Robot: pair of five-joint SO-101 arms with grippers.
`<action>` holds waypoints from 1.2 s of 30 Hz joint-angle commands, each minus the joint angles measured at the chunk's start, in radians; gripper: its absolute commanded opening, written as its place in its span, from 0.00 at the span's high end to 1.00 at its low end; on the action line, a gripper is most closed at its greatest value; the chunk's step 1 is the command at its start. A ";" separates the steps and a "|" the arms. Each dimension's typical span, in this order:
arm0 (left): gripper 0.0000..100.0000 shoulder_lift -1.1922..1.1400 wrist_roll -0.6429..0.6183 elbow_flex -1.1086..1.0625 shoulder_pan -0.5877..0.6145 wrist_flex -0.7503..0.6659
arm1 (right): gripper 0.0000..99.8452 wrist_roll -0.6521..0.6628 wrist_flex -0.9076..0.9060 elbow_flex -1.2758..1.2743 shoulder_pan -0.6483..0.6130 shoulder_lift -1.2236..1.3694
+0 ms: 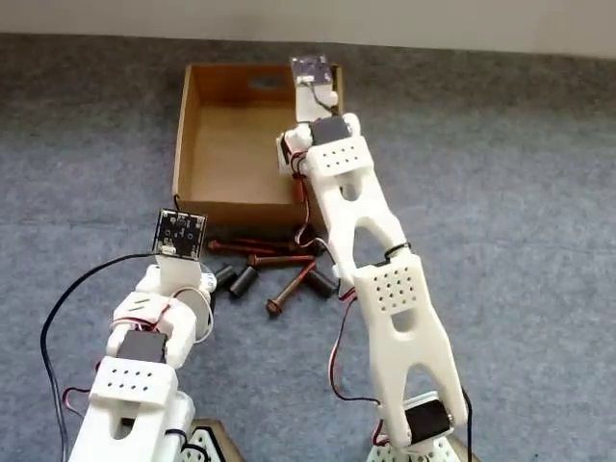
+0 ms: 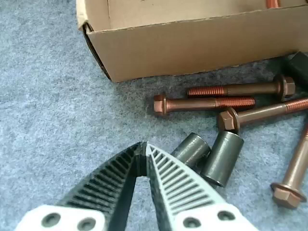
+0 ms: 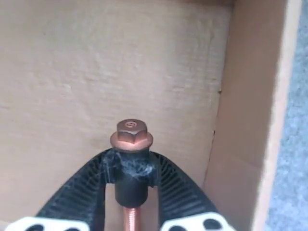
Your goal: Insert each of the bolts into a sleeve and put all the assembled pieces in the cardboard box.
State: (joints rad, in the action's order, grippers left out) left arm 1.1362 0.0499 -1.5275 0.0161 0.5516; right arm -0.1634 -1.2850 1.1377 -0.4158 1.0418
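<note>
Left claw (image 2: 143,146): fingers pressed together tip to tip with nothing between them, low over the grey carpet (image 1: 500,192) at the lower left of the high view.
Loose sleeves: four counted, all dark and lying on their sides. The first sleeve (image 2: 192,148) is just beside the left claw's tip. The second sleeve (image 2: 222,158) lies side by side with it. The third sleeve (image 1: 321,282) lies apart, at the centre of the high view by the right arm. The fourth sleeve lies against the box's near wall.
Loose bolts: four counted, copper-coloured, near the sleeves and the box. The box-side bolt (image 2: 240,89) and the second bolt (image 2: 202,104) lie parallel, heads at opposite ends. The slanting bolt (image 2: 260,113) has its head near the second sleeve. The fourth bolt (image 2: 293,173) lies off to one side.
Cardboard box (image 1: 181,144): one, open-topped, upper centre of the high view.
Right claw (image 3: 131,160): closed on one assembled piece over the box floor, near a wall.
Held piece: the held bolt (image 3: 131,134) has its hexagonal head above the fingers. The held sleeve (image 3: 131,185) sits round its shank between the fingers.
</note>
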 commanded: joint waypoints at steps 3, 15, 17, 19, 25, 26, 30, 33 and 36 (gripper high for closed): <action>0.99 0.013 0.003 0.004 -0.016 -0.017 | 0.99 -0.011 0.002 0.062 -0.004 -0.010; 0.99 0.013 0.003 0.004 -0.016 -0.017 | 0.99 -0.011 -0.007 0.051 -0.021 -0.005; 0.99 0.013 0.003 0.005 -0.015 -0.017 | 0.94 -0.011 -0.010 0.044 -0.025 -0.002; 0.99 0.013 0.003 0.005 -0.015 -0.017 | 0.89 -0.011 -0.010 0.021 -0.028 0.008; 0.99 0.013 0.003 0.005 -0.015 -0.017 | 0.89 -0.011 -0.001 0.013 -0.030 0.016; 0.99 0.013 0.003 0.005 -0.015 -0.017 | 0.89 -0.011 0.001 0.015 -0.030 0.013; 0.99 0.013 0.003 0.005 -0.015 -0.017 | 0.89 -0.011 -0.010 0.159 -0.031 0.016; 0.99 0.013 0.003 0.005 -0.015 -0.017 | 0.90 -0.011 -0.028 0.260 -0.051 0.018; 0.99 0.013 0.003 0.005 -0.015 -0.017 | 1.00 -0.008 -0.033 0.308 -0.087 0.027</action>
State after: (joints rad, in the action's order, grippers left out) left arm 1.1362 0.0499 -1.5275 0.0161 0.5516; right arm -0.1634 -1.3126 1.3694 -0.4649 1.0802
